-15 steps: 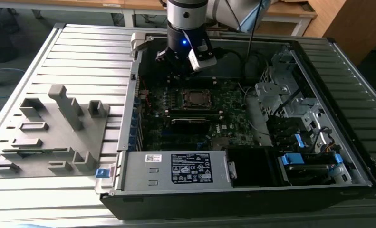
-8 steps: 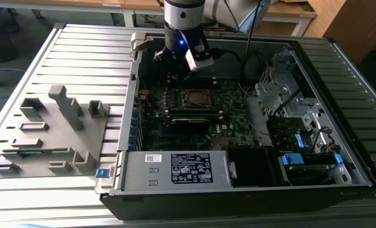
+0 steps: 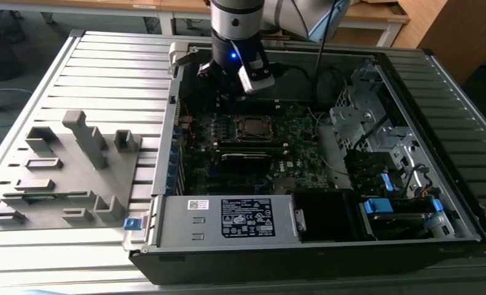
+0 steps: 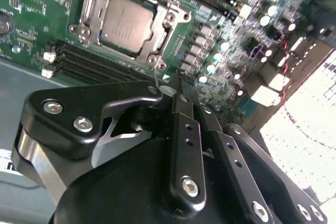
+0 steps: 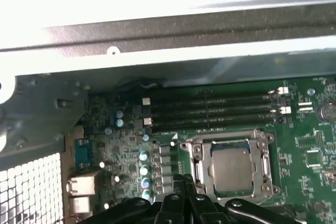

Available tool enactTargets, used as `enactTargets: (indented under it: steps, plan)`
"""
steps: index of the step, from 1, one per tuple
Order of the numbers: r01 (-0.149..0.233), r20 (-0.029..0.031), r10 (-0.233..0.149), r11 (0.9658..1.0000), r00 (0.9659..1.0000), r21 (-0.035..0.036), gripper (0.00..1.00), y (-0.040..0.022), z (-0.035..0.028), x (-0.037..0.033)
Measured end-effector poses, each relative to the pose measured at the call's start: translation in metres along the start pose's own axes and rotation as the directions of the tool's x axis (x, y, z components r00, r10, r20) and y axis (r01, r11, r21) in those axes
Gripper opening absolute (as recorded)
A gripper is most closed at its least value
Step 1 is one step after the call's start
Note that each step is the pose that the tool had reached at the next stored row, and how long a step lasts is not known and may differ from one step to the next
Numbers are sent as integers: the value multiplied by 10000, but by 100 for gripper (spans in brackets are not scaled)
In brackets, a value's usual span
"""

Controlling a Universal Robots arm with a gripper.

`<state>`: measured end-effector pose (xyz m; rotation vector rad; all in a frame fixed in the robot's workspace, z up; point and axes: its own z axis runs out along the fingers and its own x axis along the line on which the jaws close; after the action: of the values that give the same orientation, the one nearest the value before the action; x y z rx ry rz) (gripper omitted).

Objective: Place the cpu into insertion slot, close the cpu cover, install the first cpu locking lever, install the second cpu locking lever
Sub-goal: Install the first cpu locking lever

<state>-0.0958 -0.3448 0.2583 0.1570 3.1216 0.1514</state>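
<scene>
Black two-fingered metal gripper hangs low inside the open computer case, its slim fingers pressed together with nothing visible between them. From it, the small flat square cpu with a dull silver-grey metal top lies close by but apart, a little to the exterior view's right and nearer the camera. It is seated in the slot on the green circuit board. Being square, it offers no real long axis. The thin silvery metal cpu cover frame appears to lie flat around it. I cannot tell whether the levers are latched.
</scene>
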Motion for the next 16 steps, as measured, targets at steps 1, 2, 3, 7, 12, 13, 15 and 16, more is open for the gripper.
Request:
enactTargets:
  steps: [1,2,3,7,12,13,15,16]
  plan:
    - [-1,-1,1,10000,10000,-21,11,-1,0,9]
    - [0,-1,0,10000,10000,-25,11,-2,0,21]
    - [0,-1,0,10000,10000,-26,11,-4,0,37]
    - [1,-3,-1,10000,10000,-55,11,-13,2,118]
    - [-12,-62,8,9978,10000,-658,11,-18,1,155]
    - [-13,-62,9,9978,10000,-661,11,-17,1,155]
    - [-13,-62,8,9978,10000,-661,11,-18,1,155]
    - [-12,-62,8,9978,10000,-662,11,-18,1,156]
